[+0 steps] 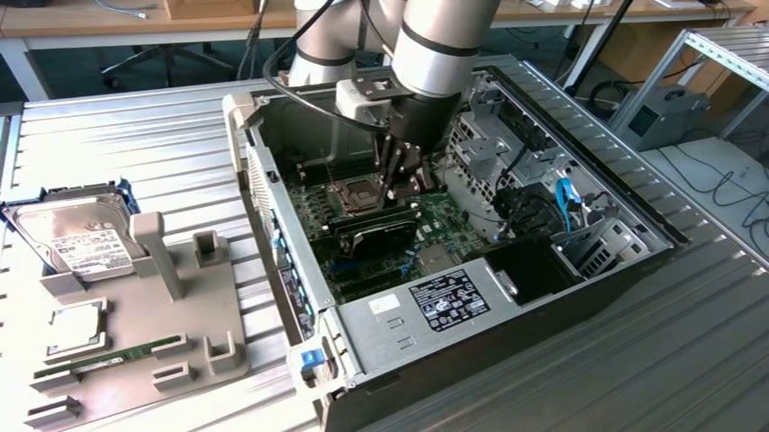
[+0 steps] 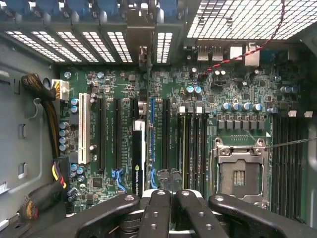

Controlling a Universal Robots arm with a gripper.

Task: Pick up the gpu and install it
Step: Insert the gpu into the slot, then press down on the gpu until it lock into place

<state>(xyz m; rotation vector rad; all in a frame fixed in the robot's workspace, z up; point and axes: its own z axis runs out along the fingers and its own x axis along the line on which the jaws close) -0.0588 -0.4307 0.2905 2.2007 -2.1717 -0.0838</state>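
Inside the open computer case (image 1: 360, 315) on the counter (image 1: 157, 135), the gripper (image 1: 402, 180) has its jaws fully closed around nothing, above the gpu (image 1: 378, 236) standing edge-on in a motherboard (image 2: 237, 94) slot.

A ribbed grey metal work surface (image 1: 144, 144) is seen across the exterior view. At twelve o'clock, wooden desks (image 1: 108, 18) on pale legs are set along the far edge, and the wheeled base of an office chair (image 1: 168, 58) is seen beneath them on a dark floor (image 1: 72, 72). At two o'clock, a grey box (image 1: 664, 112) and loose cables (image 1: 733, 184) are lit evenly on a lighter floor.
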